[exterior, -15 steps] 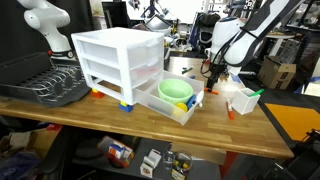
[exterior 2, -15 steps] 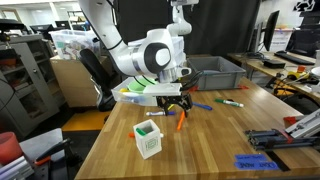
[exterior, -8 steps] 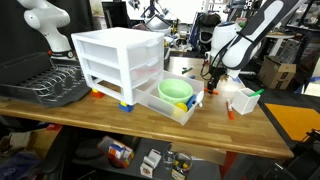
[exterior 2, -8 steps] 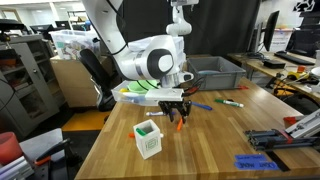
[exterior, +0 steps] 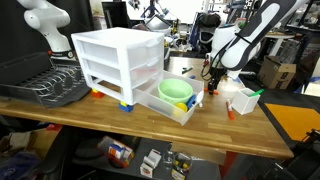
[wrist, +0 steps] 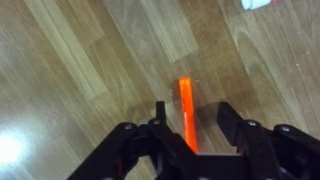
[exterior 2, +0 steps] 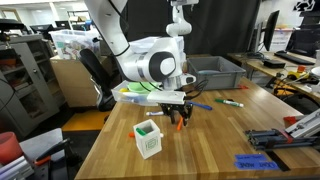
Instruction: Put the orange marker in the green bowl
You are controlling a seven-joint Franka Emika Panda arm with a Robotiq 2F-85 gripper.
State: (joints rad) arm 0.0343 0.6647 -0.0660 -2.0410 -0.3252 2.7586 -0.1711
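Observation:
The orange marker (wrist: 186, 108) lies flat on the wooden table, and it also shows in an exterior view (exterior 2: 181, 122). My gripper (wrist: 188, 112) is open and straddles the marker, one finger on each side and neither finger touching it. In both exterior views the gripper (exterior 2: 180, 112) (exterior: 211, 80) hangs low over the table. The green bowl (exterior: 175, 89) sits in the pulled-out bottom drawer of the white drawer unit (exterior: 115, 55), a short way from the gripper.
A small white square cup with a green piece (exterior 2: 148, 138) (exterior: 243, 101) stands on the table near the gripper. Other markers (exterior 2: 231, 102) lie farther along the table. A black dish rack (exterior: 45, 85) and a grey bin (exterior 2: 215, 68) sit at the edges.
My gripper has moved a little sideways and down, closer over the orange marker. The marker has stayed on the table.

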